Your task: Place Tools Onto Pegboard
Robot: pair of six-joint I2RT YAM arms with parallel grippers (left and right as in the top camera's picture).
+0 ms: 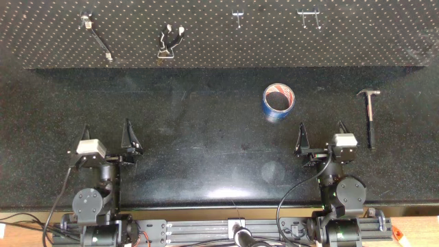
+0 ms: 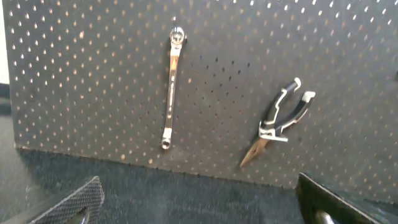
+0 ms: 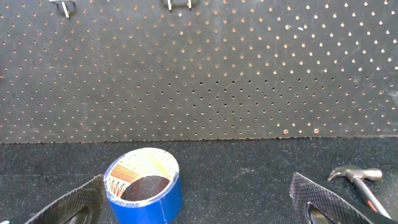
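Tape roll (image 1: 278,101) sits just ahead of the right gripper (image 1: 321,128), whose jaws are released, well apart from the equally released left gripper (image 1: 108,128).

blue tape roll (image 3: 144,185), black dotted pegboard (image 3: 249,74)

A dark, speckled tabletop (image 1: 206,137) carries a roll of blue tape (image 1: 274,115), lying flat with its opening up, right of the middle and nearer the far edge. A hammer (image 1: 370,120) lies near the right edge, head toward the pegboard (image 1: 206,34) standing along the far edge.
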